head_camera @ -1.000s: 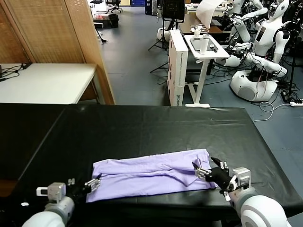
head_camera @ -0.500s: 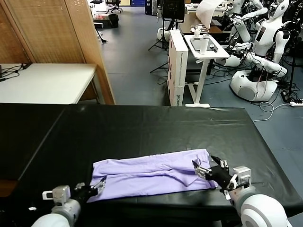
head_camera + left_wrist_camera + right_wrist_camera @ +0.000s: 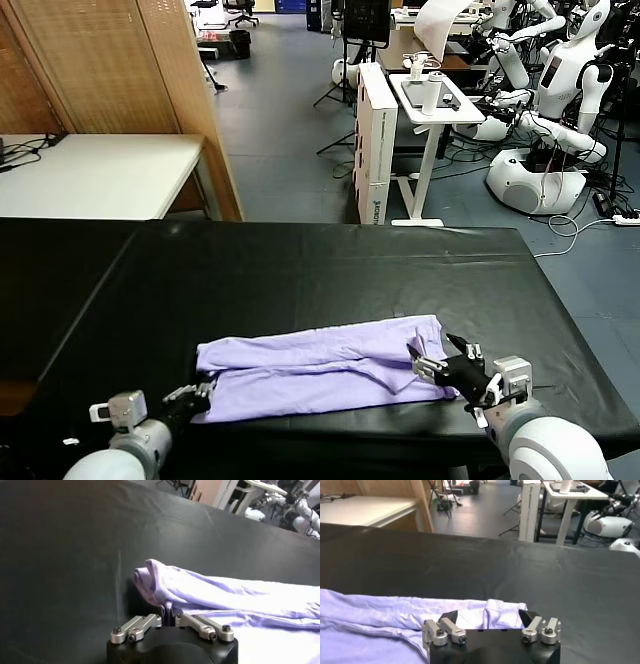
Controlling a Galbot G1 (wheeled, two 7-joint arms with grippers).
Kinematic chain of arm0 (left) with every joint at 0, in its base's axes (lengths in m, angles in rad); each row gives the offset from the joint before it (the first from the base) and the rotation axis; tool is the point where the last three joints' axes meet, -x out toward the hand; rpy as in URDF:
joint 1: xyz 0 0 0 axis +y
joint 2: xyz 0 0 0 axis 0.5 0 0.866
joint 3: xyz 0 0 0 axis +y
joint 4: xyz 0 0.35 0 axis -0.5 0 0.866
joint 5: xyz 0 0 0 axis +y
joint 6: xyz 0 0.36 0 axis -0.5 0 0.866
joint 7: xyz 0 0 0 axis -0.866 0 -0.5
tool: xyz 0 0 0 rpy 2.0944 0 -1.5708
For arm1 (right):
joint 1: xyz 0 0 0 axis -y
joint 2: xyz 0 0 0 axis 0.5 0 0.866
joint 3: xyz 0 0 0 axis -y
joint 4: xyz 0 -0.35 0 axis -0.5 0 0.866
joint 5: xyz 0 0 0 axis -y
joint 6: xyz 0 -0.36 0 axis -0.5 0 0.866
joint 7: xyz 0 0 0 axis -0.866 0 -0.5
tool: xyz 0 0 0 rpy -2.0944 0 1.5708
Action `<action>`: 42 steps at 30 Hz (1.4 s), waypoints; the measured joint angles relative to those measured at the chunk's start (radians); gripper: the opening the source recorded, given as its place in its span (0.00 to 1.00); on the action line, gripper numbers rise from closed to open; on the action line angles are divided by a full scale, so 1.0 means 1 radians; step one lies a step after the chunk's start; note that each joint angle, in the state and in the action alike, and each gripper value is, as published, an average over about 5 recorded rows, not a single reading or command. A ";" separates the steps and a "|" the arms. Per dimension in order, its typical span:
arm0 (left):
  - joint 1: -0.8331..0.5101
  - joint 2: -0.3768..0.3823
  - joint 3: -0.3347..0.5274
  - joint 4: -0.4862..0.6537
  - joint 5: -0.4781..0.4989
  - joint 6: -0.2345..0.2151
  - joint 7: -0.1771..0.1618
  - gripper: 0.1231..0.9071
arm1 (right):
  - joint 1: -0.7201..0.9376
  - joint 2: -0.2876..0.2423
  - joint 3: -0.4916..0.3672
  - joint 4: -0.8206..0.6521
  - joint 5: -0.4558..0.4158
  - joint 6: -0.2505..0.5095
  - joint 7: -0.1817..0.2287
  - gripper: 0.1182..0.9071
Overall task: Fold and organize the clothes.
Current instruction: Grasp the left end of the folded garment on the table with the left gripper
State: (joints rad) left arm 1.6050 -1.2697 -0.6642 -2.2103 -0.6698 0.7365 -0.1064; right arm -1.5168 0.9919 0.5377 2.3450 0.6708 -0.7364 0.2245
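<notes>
The left gripper (image 3: 196,392) sits at the near-left corner of the T-shirt (image 3: 320,365), its fingers (image 3: 150,621) pinched on the fabric edge. From it the folded lavender shirt stretches rightward across the black table (image 3: 330,265). At the shirt's other end the right gripper (image 3: 437,362) hovers with its jaws spread wide, over the cloth edge without clamping it.

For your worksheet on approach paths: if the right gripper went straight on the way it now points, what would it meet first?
The right gripper, jaws open, would probably meet the bare black table top first, beyond the T-shirt's bunched purple edge.
</notes>
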 joint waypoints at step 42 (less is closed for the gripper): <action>-0.125 0.127 -0.044 0.106 0.078 0.000 0.025 0.06 | -0.014 0.015 -0.015 -0.014 -0.033 0.000 0.004 1.00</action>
State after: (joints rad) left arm 1.4797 -1.1431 -0.7077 -2.1041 -0.5917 0.7366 -0.0813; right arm -1.5312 1.0069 0.5230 2.3308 0.6381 -0.7364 0.2288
